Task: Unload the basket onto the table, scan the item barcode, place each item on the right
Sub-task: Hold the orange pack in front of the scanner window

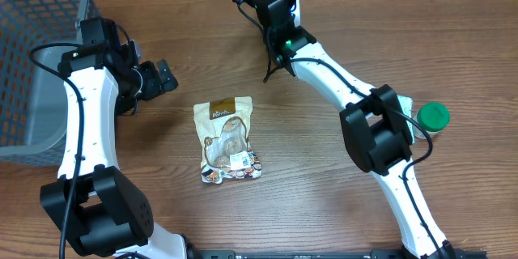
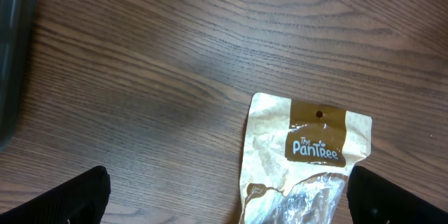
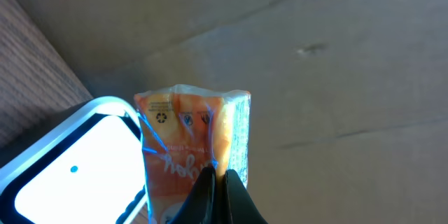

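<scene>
**Right pincer presents an orange packet to the scanner**

The right pincer (image 3: 217, 185) is closed tight on the lower edge of an orange packet (image 3: 185, 136), which stands upright above its tips. Just left of the pincer is a lit white panel with a blue rim (image 3: 70, 168), apparently the scanner. Thin blue lines cross the packet's printed face, so it seems to be turned that way for its barcode to be read. The left pincer (image 1: 164, 78) hangs wide open and empty. A tan snack pouch (image 1: 227, 139) lies flat on the surface (image 1: 324, 202) just ahead of it, probably next in line.
</scene>
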